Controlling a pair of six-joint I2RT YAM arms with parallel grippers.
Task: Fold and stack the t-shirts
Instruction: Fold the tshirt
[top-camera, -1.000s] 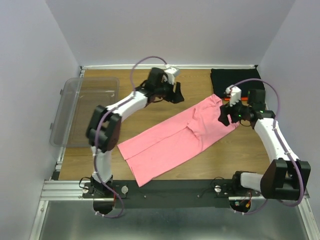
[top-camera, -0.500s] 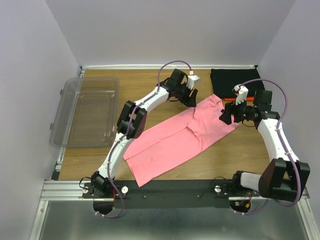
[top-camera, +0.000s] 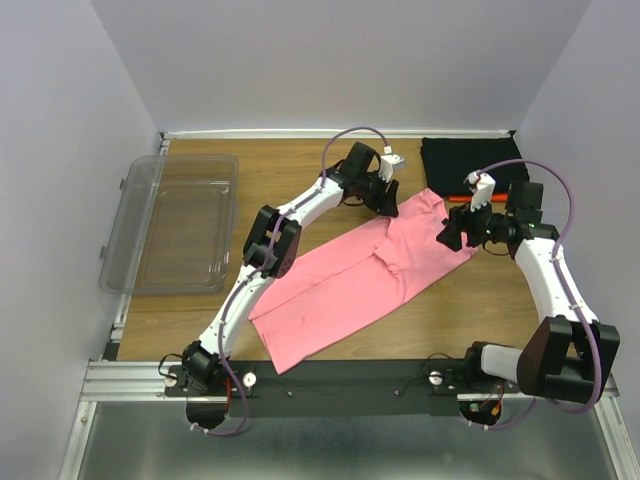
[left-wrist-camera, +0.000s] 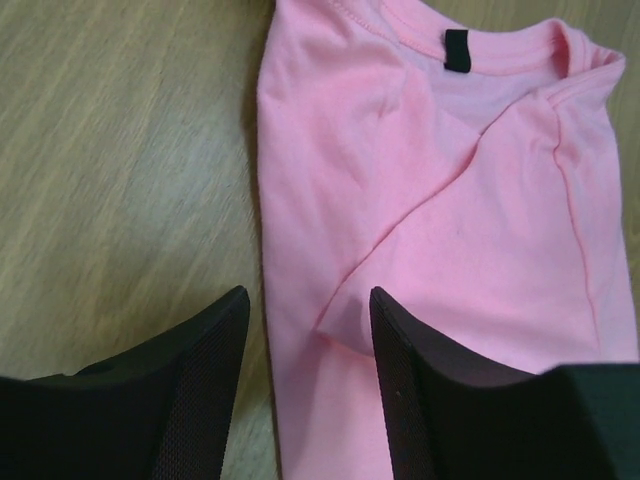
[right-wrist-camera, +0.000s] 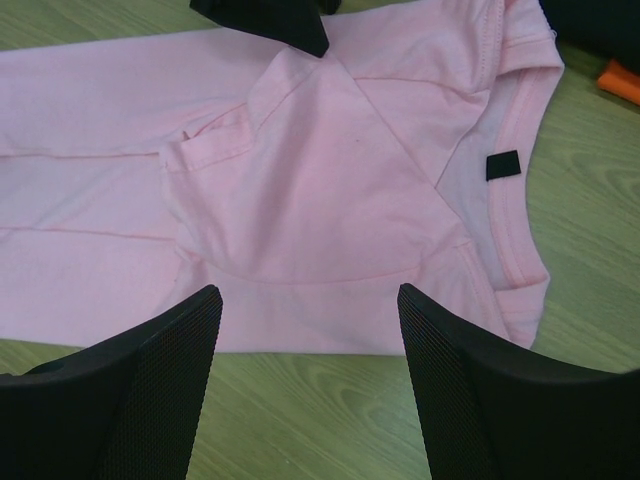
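1. Top view: the pink shirt (top-camera: 350, 280) lies as a long strip slanting across the counter (top-camera: 300, 165), from the near edge up toward the far right corner. There the black shirt (top-camera: 470, 160) sits with a sliver of the orange shirt (top-camera: 462, 199) at its near side. The left pincer (top-camera: 389, 207) and right pincer (top-camera: 450, 236) hang over the strip's collar end, one at each long edge. The step looks like taking that end by both edges to fold it toward the hem.

2. Left wrist view: the left pincer (left-wrist-camera: 305, 305) is spread and pinches nothing. One finger is over bare wood, the other over the pink shirt (left-wrist-camera: 440, 220), so the cloth's long edge runs between them. It should probably drop straight down and gather every layer, including the tucked sleeve flap.

3. Right wrist view: the right pincer (right-wrist-camera: 310, 300) is spread wide and empty above the pink shirt (right-wrist-camera: 330, 170), near the collar. It should likely bite the near edge level with the left one, so the crease runs square, and both should lift together and stay low.
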